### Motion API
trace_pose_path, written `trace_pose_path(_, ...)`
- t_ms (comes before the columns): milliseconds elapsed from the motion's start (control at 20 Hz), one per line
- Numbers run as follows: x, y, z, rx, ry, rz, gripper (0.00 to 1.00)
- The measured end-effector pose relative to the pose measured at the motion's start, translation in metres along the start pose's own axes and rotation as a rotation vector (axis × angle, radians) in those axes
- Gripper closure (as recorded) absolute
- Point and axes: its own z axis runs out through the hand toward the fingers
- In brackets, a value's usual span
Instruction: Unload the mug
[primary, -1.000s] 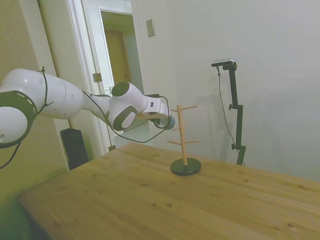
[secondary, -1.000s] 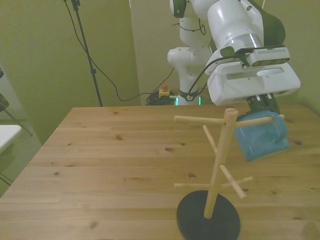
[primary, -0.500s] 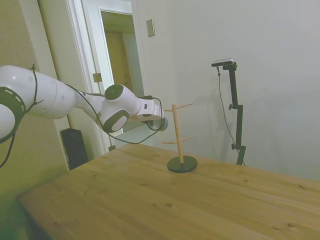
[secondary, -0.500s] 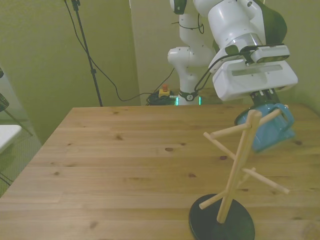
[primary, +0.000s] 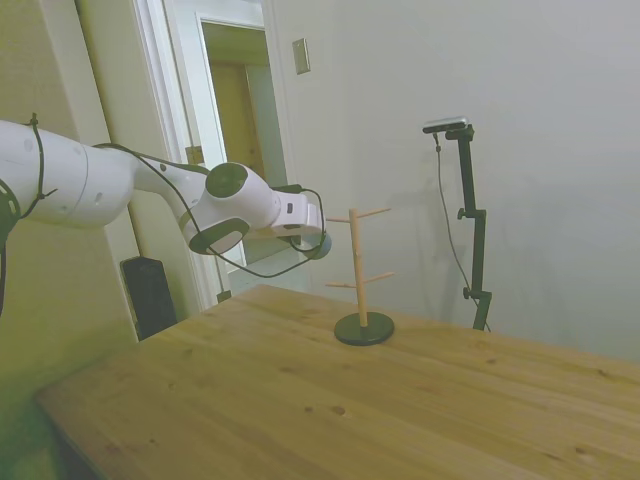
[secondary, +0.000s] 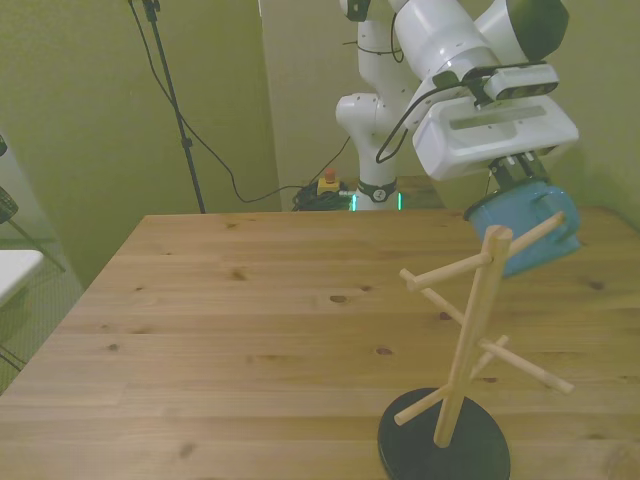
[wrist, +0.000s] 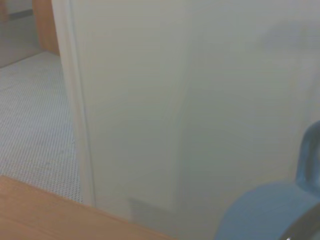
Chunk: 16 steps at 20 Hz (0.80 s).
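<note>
The gripper (secondary: 520, 180) grasps the light blue mug (secondary: 527, 228) in mid-air, apparently clear of the wooden peg tree (secondary: 472, 338); setting it on the tabletop (secondary: 230, 330) remains.

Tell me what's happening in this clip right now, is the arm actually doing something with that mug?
The white arm's gripper carries the light blue mug in the air, above the wooden table. In the side view the mug hangs clear of the wooden peg tree, so it is already off its peg. The tree stands upright on its dark round base. The mug has not been set down yet.
</note>
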Motion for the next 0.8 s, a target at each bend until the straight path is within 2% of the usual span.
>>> trace_pose_path(300, -0.019, 0.003, 0.003, 0.003, -0.038, -0.078, 1.0)
trace_pose_path(800, -0.034, 0.01, -0.027, 0.061, -0.079, -0.125, 1.0)
